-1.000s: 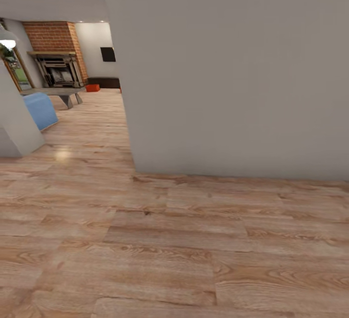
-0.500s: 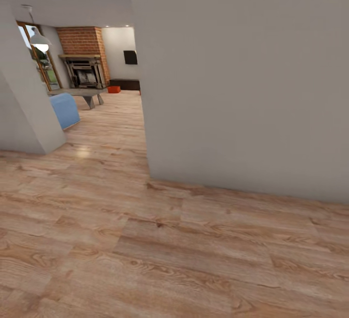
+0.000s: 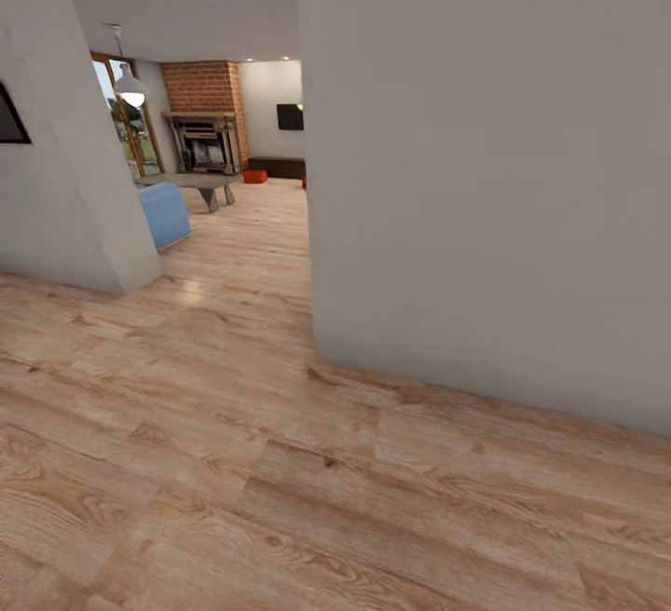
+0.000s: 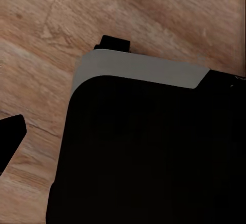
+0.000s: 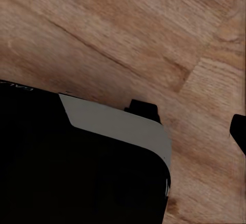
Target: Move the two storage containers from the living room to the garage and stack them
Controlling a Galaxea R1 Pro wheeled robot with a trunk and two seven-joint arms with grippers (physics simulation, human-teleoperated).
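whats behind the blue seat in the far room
Behind the blue seat stands a low grey table, then the red-brick fireplace. An orange-red storage container sits on the floor before a dark low cabinet. The near wall covers the room's right side.

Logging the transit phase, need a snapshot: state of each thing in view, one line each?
storage container: upright on the wood floor, far off by the dark cabinet, not yet picked up
pendant lamp: lit
fireplace: no fire to be seen
wall TV: screen dark
Grippers: too little shows to tell open or shut
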